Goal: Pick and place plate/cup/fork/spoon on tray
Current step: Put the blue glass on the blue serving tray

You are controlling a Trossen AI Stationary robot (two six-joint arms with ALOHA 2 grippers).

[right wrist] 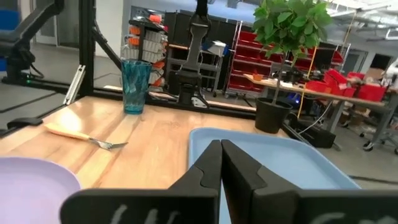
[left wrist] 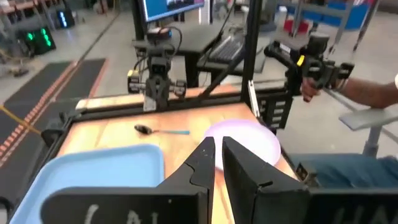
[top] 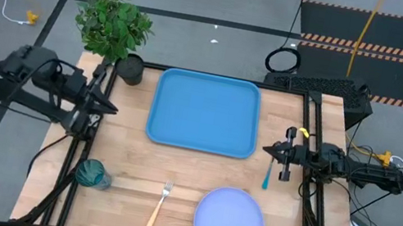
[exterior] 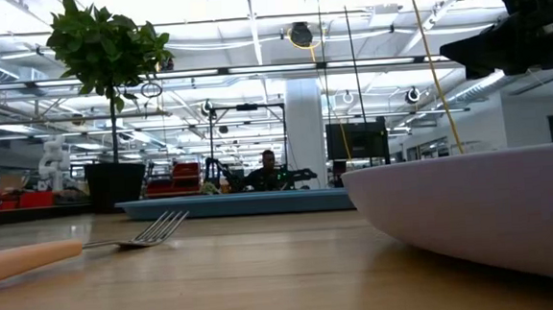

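Evidently nothing started: tray (top: pixel 205 112) bare, left gripper (top: pixel 109 105) and right gripper (top: pixel 268 150) both pinched together, holding nothing; spoon (top: pixel 267 175) nearest the right one, cup likely first.

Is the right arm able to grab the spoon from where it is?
Probably yes. The spoon lies on bare table just below the right gripper, beside the tray, with nothing on top of it or between them.

Tray (top: pixel 205 112) bright blue; plate (top: pixel 228 224) pale lavender; cup (top: pixel 93 174) translucent teal; fork (top: pixel 158 208) orange-handled; spoon (top: pixel 267 174) teal-handled; table (top: pixel 127 158) light wood.
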